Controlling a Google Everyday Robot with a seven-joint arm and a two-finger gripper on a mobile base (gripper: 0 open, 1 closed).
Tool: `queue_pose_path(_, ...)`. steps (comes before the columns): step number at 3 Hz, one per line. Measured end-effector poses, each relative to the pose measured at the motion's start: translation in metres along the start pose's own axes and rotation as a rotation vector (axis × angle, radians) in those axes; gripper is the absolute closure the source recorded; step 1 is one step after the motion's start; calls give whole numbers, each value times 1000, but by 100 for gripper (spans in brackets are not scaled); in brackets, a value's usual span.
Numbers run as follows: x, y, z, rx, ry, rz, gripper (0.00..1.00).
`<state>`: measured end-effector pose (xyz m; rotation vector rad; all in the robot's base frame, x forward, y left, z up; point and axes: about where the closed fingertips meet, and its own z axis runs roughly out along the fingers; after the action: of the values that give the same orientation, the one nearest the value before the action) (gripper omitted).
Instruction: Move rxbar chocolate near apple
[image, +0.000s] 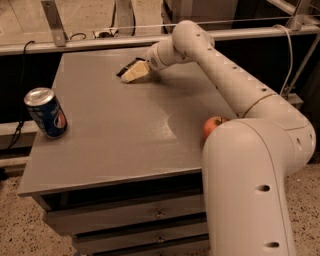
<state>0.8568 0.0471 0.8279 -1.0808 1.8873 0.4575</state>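
The rxbar chocolate (128, 67) shows as a thin black strip at the far middle of the grey table (115, 135), right against my gripper. My gripper (134, 73) is low over the table at that spot, at the end of the arm that reaches in from the right. I cannot tell whether it holds the bar. The apple (212, 125) is red-orange and sits near the table's right edge. It is partly hidden behind my arm's big white link (245, 185) and lies well apart from the bar.
A blue soda can (46, 112) stands upright near the table's left edge. Drawers (150, 215) run below the tabletop. A metal rail (100, 42) and dark space lie behind the table.
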Motion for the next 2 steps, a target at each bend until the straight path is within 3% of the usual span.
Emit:
queue_pose_path(1,-1,0,-1,0,0,0,84)
queue_pose_path(2,-4,0,-2,0,0,0,100)
